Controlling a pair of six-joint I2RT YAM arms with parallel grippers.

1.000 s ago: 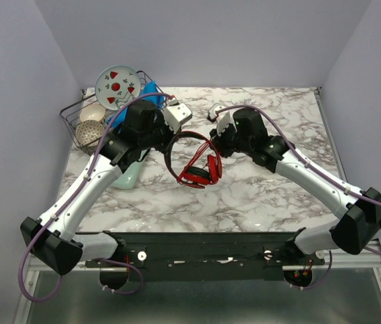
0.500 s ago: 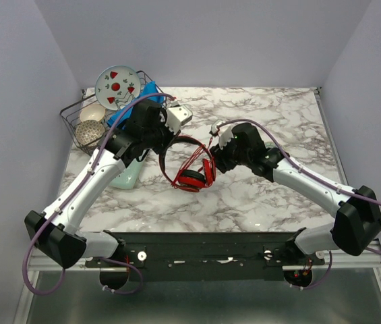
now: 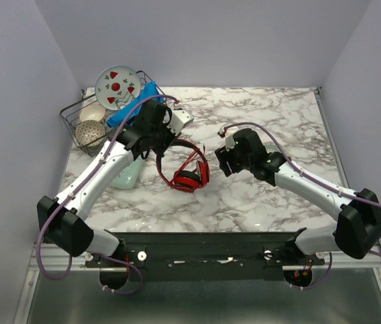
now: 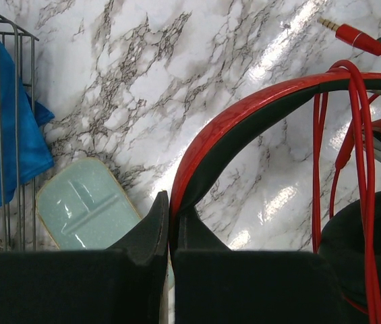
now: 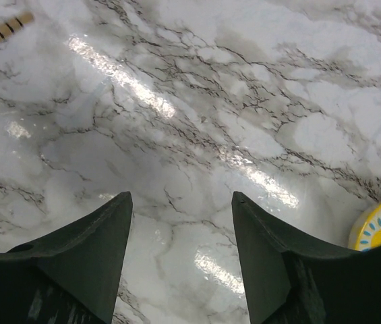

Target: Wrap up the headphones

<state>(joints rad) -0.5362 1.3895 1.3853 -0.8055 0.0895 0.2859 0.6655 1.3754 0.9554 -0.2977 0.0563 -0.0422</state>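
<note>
Wire rack [image 3: 69,119] at far-left tabletop [image 3: 284,118] corner — strawberry plate [image 3: 117,86], bowls [image 3: 93,112], blue cloth [image 3: 138,102] inside, left gripper [image 4: 170,219] clamped on headphones [image 4: 244,118], right gripper [image 5: 180,199] spread, empty.

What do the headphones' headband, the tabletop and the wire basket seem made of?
Headband: glossy red plastic by its sheen, with a matte black lining, perhaps foam or rubber. Tabletop: polished white marble look, grey veins and glare streaks; could be laminate. Wire basket: thin grey metal rods.
</note>
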